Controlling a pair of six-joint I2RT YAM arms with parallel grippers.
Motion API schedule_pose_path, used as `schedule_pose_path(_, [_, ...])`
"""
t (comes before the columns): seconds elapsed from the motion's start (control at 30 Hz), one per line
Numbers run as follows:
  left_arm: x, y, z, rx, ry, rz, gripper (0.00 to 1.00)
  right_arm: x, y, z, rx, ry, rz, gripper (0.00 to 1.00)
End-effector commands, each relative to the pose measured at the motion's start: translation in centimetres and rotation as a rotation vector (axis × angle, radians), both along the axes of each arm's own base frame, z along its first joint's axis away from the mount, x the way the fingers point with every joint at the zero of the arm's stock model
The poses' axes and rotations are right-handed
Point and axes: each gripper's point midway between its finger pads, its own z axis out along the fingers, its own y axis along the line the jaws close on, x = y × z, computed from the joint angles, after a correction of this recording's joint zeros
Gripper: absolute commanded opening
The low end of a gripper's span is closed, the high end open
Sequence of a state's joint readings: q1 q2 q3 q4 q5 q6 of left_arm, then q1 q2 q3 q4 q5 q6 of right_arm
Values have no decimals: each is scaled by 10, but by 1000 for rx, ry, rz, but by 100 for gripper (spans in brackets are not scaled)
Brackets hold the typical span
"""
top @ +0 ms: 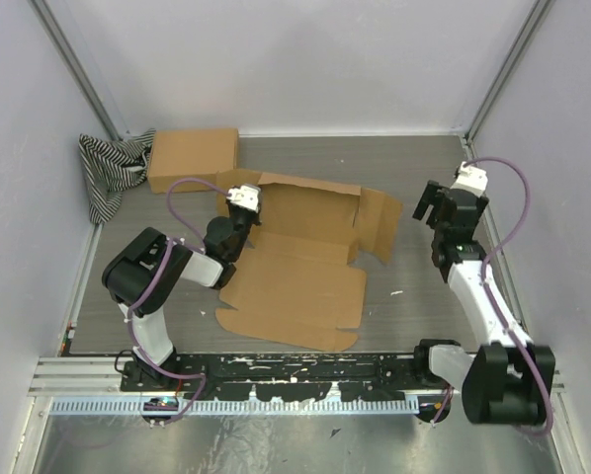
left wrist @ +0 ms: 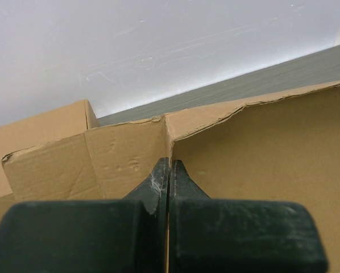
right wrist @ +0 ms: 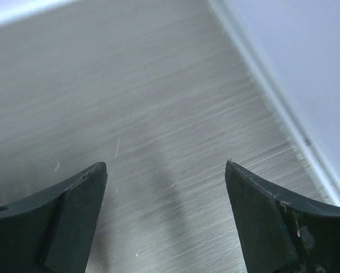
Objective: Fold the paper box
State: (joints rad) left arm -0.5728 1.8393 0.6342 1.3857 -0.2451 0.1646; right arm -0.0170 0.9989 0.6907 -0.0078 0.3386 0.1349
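Note:
The paper box point(top: 295, 272) is a brown cardboard blank lying mostly flat in the middle of the table, its back wall and side flaps partly raised. My left gripper point(top: 238, 209) is shut, and its tips pinch the box's back left corner. In the left wrist view the closed left gripper point(left wrist: 170, 162) points at the upright fold where two box walls point(left wrist: 261, 148) meet; the box's cardboard edge is held between the fingers. My right gripper point(top: 436, 205) hovers to the right of the box's right flap point(top: 379, 222). The right gripper point(right wrist: 165, 165) is open wide over bare table, empty.
A closed cardboard box point(top: 192, 158) stands at the back left, with a striped cloth point(top: 108, 173) beside it in the corner. White walls enclose the grey table point(right wrist: 158, 85) on three sides. The right wall's base runs close to my right gripper.

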Motion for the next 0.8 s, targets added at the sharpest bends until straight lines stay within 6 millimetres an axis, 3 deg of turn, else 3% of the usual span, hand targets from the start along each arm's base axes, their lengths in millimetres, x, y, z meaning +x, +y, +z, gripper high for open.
schedule_pose_path(0.0, [-1, 5, 14, -15, -47, 21, 0, 16, 45, -41, 119, 126, 251, 87])
schedule_pose_path(0.1, [0, 3, 18, -15, -56, 17, 0, 12, 80, -48, 187, 98, 437, 86])
schedule_pose_path(0.23, [0, 2, 20, -18, -60, 9, 0, -1, 112, -37, 258, 38, 606, 85])
schedule_pose_path(0.47, [-1, -2, 14, -23, -46, -11, 0, -10, 137, -13, 292, -59, 754, 85])
schedule_pose_path(0.77, [-3, -3, 17, -23, -52, -24, 0, -2, 176, -22, 262, -25, 883, 85])
